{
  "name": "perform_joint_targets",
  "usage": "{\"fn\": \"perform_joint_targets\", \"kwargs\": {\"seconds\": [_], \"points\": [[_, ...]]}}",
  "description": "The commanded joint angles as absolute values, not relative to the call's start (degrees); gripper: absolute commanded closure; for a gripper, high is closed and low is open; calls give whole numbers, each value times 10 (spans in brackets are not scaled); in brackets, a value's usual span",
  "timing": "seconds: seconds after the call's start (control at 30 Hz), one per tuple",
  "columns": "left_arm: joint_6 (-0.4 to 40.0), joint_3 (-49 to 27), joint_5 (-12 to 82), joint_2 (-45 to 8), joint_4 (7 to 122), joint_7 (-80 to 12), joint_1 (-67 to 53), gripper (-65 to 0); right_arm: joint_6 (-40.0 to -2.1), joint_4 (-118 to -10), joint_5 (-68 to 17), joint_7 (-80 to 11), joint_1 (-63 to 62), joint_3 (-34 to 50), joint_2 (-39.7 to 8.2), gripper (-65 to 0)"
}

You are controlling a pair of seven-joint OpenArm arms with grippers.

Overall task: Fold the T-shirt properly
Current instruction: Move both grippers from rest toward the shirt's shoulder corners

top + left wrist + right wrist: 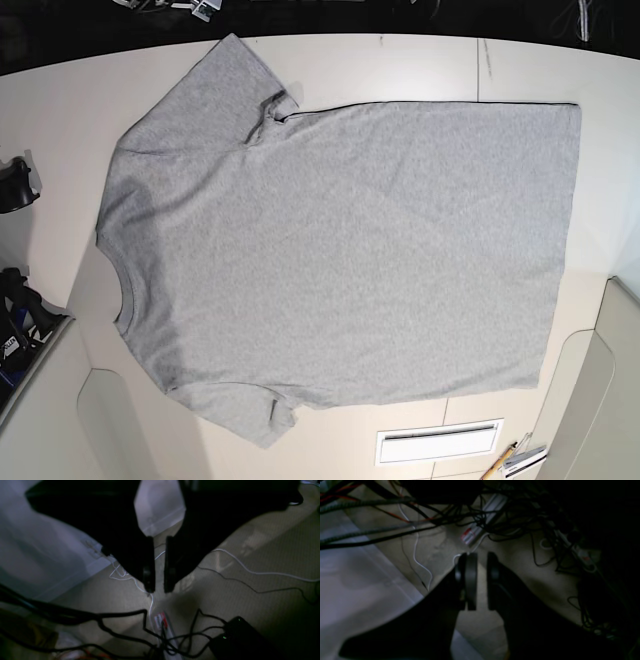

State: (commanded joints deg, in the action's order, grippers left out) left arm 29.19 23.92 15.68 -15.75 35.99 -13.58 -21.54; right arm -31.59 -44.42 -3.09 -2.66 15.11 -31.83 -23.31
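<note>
The T-shirt (340,250) covers most of the desk (60,110); bare margins run along every edge, except where one sleeve reaches it.

T-shirt (350,250) showing heather grey, plain, no print on upward side. Surface (400,65) showing pale cream-white. Left claw (159,580) and right claw (482,582) both showing black. Floor (262,555) showing beige, fine ribbed texture. Cables (250,572) running white and black across it; some red wires (395,517) showing.
</note>
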Motion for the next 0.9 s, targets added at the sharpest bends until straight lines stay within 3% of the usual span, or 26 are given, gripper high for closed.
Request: {"fn": "perform_joint_targets", "kwargs": {"seconds": [0.13, 0.2, 0.33, 0.63, 0.77, 0.9], "points": [[296, 141, 156, -164, 395, -145, -246, -84, -317, -487, -63, -29, 163, -318, -261, -64], [319, 101, 156, -164, 412, -156, -255, -84, -317, -511, -73, -29, 170, -318, -277, -64], [337, 54, 156, -164, 443, -156, -283, -84, -317, -560, -76, -31, 195, -311, -310, -64], [337, 40, 166, -164, 535, -157, -388, -84, -318, -687, -82, -47, 248, -303, -383, -64], [336, 40, 187, -164, 610, -159, -452, -80, -318, -735, -139, -97, 256, -303, -414, -64], [302, 30, 187, -164, 693, -161, -510, -80, -318, -775, -176, -147, 256, -303, -434, -64]]}}
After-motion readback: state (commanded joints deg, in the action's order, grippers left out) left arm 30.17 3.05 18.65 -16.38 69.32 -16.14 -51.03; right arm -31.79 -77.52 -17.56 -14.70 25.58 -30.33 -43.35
